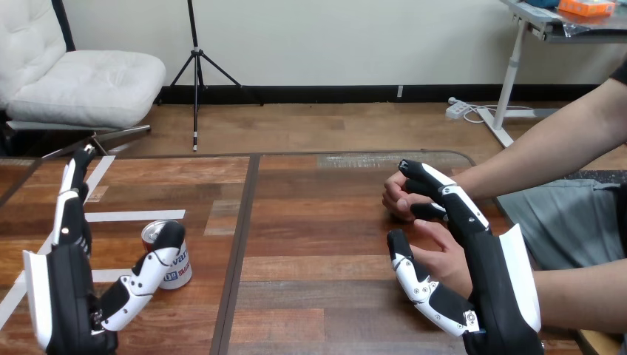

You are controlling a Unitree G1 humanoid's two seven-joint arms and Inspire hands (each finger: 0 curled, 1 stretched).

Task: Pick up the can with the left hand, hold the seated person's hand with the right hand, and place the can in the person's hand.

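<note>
A small can (178, 268) with a red top stands upright on the wooden table (310, 222) at the left. My left hand (65, 285) is beside it on its near left, open, fingers straight up, thumb reaching to the can's rim. At the right my right hand (492, 259) is open, with its fingers stretched forward and its thumb out. The person's nearer hand (444, 259) lies in the gap between that thumb and the fingers. I cannot tell whether they touch. The person's farther hand (397, 198) rests as a fist just beyond my fingertips.
The person's forearms (547, 148) come in from the right edge over the table's right side. White tape strips (133, 216) lie on the tabletop at the left. A dark seam (240, 244) runs down the table between its two halves.
</note>
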